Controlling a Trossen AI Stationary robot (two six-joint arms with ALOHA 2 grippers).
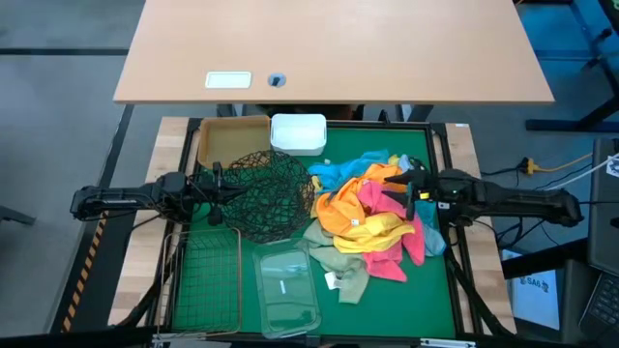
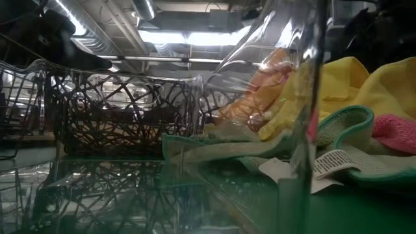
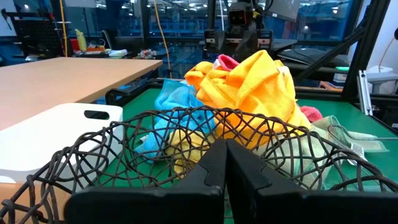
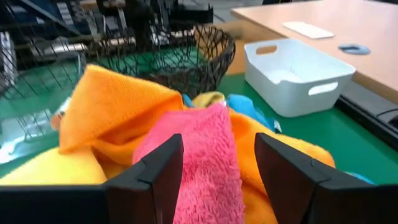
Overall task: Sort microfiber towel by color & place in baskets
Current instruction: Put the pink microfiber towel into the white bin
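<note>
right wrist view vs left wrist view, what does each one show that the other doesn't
Only the right wrist view shows the open right gripper just above a fuzzy pink towel, and the inside of the white rounded tub. Only the left wrist view shows the shut left gripper at the near rim of the round black wire-mesh bowl, and a crumpled yellow towel. Both show the bowl, the tub and the green table mat.

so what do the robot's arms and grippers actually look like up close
Both arms are dark, near-black jointed tubes with cabling along them. The right gripper has two flat, angular matte-black fingers; the left gripper has the same black angular fingers. A small yellow-orange marking shows near the right wrist in the high view.
</note>
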